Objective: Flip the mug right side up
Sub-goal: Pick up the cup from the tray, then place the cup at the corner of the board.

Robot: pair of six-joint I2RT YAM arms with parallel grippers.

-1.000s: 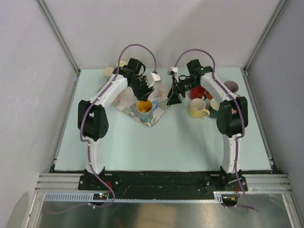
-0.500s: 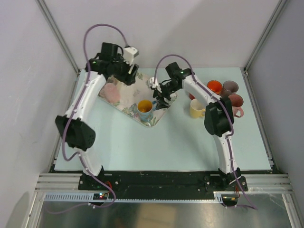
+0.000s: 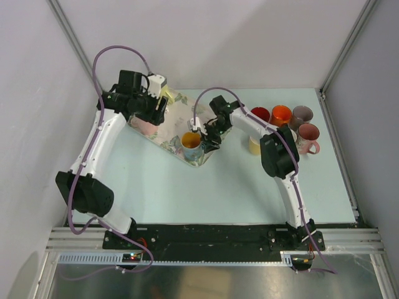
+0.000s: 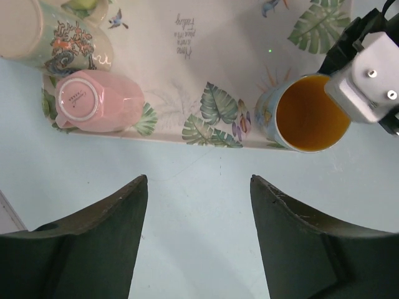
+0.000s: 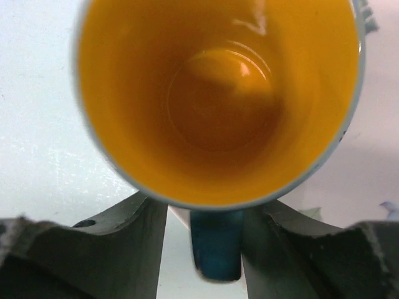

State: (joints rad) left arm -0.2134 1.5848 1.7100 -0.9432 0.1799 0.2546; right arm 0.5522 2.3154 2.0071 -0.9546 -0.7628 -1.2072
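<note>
A pink mug (image 4: 93, 103) stands upside down, base up, at the left end of the floral tray (image 4: 206, 56); in the top view this pink mug (image 3: 144, 123) lies just under my left arm. My left gripper (image 4: 198, 180) hovers open and holds nothing, high above the tray's left end. A blue mug with an orange inside (image 5: 218, 99) stands upright on the tray (image 3: 191, 142). My right gripper (image 5: 209, 205) straddles its blue handle (image 5: 216, 249). A gap shows between the handle and one finger.
A patterned cream mug (image 4: 37, 31) stands at the tray's back corner. Right of the tray is a group of upright mugs: red (image 3: 260, 114), orange (image 3: 281, 114), brown (image 3: 302, 114), pink (image 3: 308, 134), and a yellow one (image 3: 254, 144) partly behind my right arm.
My left arm has swung from the tray's middle to its back left and risen. My right gripper has moved left to the blue mug, and its fingers have narrowed around the handle.
</note>
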